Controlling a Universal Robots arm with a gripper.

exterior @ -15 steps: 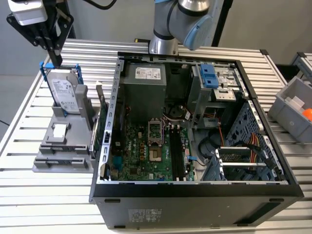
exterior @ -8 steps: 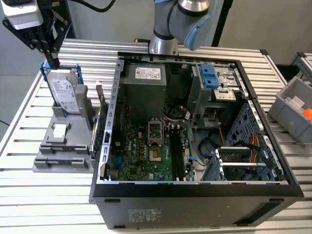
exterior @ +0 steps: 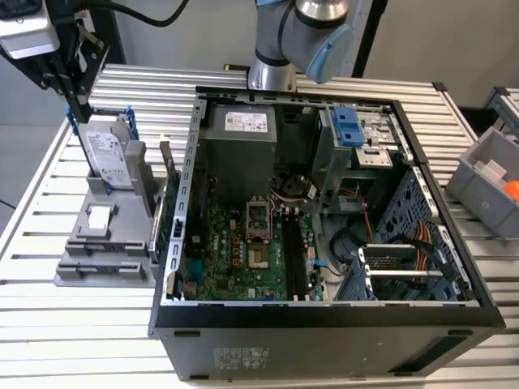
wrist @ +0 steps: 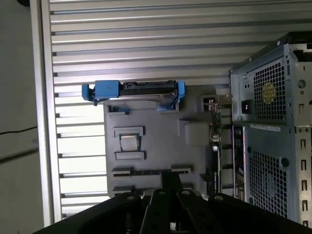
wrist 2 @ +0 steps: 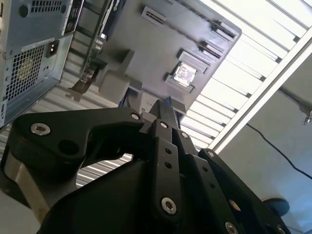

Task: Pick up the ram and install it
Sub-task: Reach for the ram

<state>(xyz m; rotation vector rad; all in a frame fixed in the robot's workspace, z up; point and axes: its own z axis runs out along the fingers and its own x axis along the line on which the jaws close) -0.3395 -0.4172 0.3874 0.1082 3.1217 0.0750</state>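
Observation:
My gripper (exterior: 75, 107) hangs at the exterior view's far left, above the grey parts holder (exterior: 89, 243) and just behind the hard drive (exterior: 107, 150). In both wrist views its black fingers (wrist: 170, 180) meet at the tips (wrist 2: 163, 108), shut, with nothing between them. The ram (wrist: 146, 172) looks like a thin dark strip standing on edge in the holder's long slot. The open computer case (exterior: 324, 316) lies on its side, with the motherboard (exterior: 235, 259) facing up. Its long black memory slots (exterior: 293, 251) run beside the processor socket.
An expansion card (exterior: 172, 203) stands upright between the holder and the case. A small silver chip (wrist: 127, 142) rests in a pocket of the holder. A grey bin (exterior: 491, 178) sits at the exterior view's right. The arm's base (exterior: 276, 57) rises behind the case.

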